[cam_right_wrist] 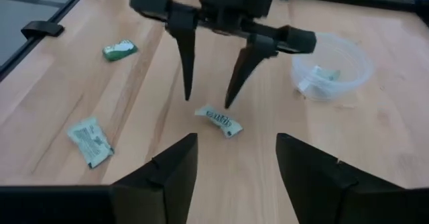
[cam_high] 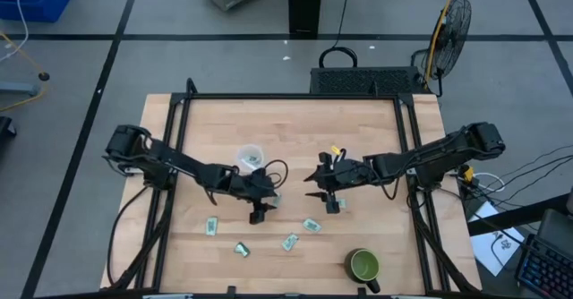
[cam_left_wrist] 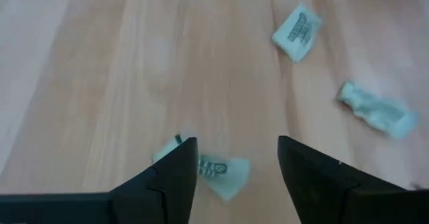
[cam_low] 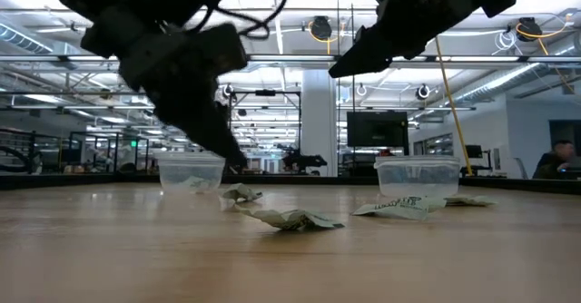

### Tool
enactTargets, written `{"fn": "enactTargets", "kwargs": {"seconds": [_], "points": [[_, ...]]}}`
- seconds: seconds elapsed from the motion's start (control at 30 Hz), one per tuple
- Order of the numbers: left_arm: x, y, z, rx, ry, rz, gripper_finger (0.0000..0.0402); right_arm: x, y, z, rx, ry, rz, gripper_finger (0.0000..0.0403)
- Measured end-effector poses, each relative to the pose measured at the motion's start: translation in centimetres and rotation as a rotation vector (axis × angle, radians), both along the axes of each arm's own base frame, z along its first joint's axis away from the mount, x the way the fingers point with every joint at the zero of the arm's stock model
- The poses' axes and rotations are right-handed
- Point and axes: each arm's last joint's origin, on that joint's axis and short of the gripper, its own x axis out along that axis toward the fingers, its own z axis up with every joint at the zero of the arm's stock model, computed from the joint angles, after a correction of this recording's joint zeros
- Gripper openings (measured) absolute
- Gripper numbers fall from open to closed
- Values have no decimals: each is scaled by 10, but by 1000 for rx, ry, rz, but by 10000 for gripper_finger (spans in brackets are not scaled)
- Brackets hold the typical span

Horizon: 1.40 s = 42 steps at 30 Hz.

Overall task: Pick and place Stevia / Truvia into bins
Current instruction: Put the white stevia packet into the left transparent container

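The left pincer [cam_high: 266, 200] hangs low over the wooden desk [cam_high: 295, 129], its fingers [cam_right_wrist: 186, 63] spread apart and pointing down, holding nothing. A green and white packet [cam_right_wrist: 218, 120] lies flat on the desk right under those fingertips (the same one shows between the dark fingers in the left wrist view). A clear cup [cam_high: 249, 158] with at least one packet inside stands just behind the left pincer, toward the desk's far edge.

The right pincer [cam_high: 324, 190] faces the left one from near by, above the desk, its fingers also apart and empty. Just beyond it, toward the near edge, lies another packet [cam_high: 311, 226], with four more loose packets [cam_high: 290, 242] [cam_high: 242, 249] [cam_high: 211, 226] spread along the near side of the desk, below the left pincer. A green mug [cam_high: 364, 266] stands at the near edge, well apart from both pincers.
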Motion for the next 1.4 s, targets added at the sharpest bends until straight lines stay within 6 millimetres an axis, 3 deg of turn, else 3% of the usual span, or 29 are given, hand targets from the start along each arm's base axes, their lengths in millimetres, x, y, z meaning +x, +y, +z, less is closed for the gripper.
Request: {"fn": "enactTargets", "kwargs": {"seconds": [0.2,0.4,0.73,0.93,1.2,1.4], "points": [[0,0,-17,139,49,13,231,0,1,0,0,2,4,186],[5,3,-32,135,70,21,232,-1,1,-1,-1,8,4,186],[7,3,-37,155,65,-2,228,-1,1,-2,-3,19,4,183],[7,2,-38,142,75,-34,167,-2,0,-4,-3,22,4,180],[7,3,-39,133,77,-44,71,-12,-1,-23,13,74,-14,178],[7,3,-39,133,74,-48,19,-16,-2,-31,56,-18,-27,176]]}}
